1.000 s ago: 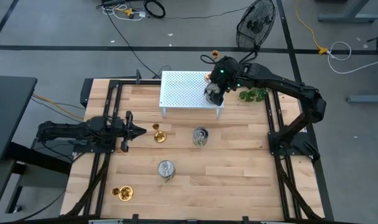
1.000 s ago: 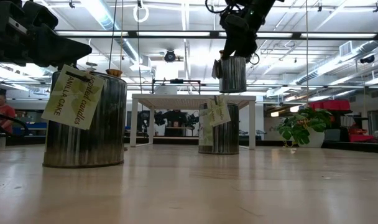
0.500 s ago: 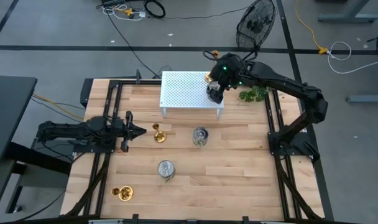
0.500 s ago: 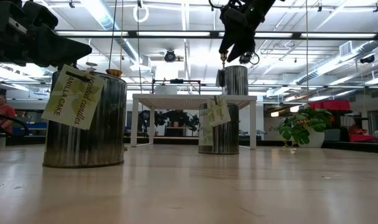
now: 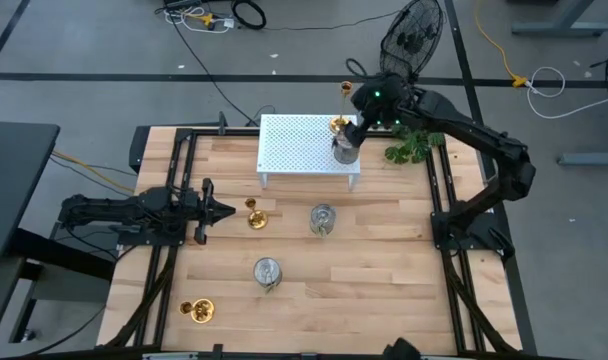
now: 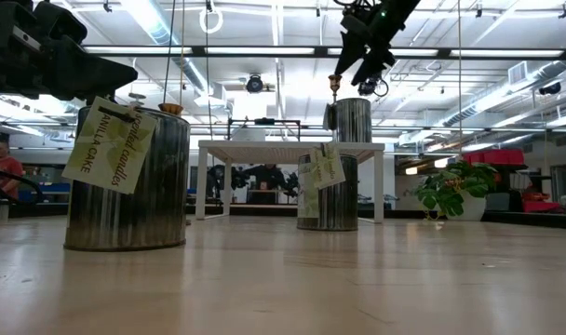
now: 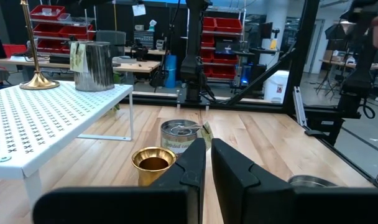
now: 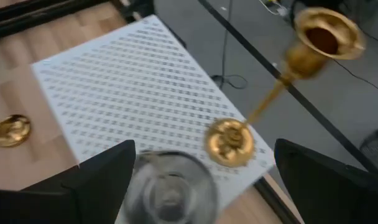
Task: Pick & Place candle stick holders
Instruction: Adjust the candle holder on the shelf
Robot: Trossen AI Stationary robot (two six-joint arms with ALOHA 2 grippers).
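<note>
On the white perforated rack [image 5: 299, 148] a squat silver holder [image 5: 344, 151] stands near the right end, beside a tall gold one [image 8: 229, 142]. My right gripper [image 5: 359, 122] hangs open above and behind the silver holder [image 8: 170, 190], touching nothing. On the wood stand two more silver holders [image 5: 323, 218] [image 5: 268, 271] and two gold ones [image 5: 255, 215] [image 5: 197, 311]. My left gripper [image 5: 220, 210] rests shut and level at the table's left, pointing at the nearer gold holder [image 7: 153, 163].
A green leafy plant [image 5: 408, 152] sits just right of the rack, under my right arm. Black frame rails [image 5: 174, 190] run along both sides of the table. Bare wood [image 5: 384, 290] lies open toward the near right.
My right gripper has risen off the silver holder on the rack and drawn back toward the table's far right corner, tipping slightly. It stays open. The silver holder now stands on the rack.
</note>
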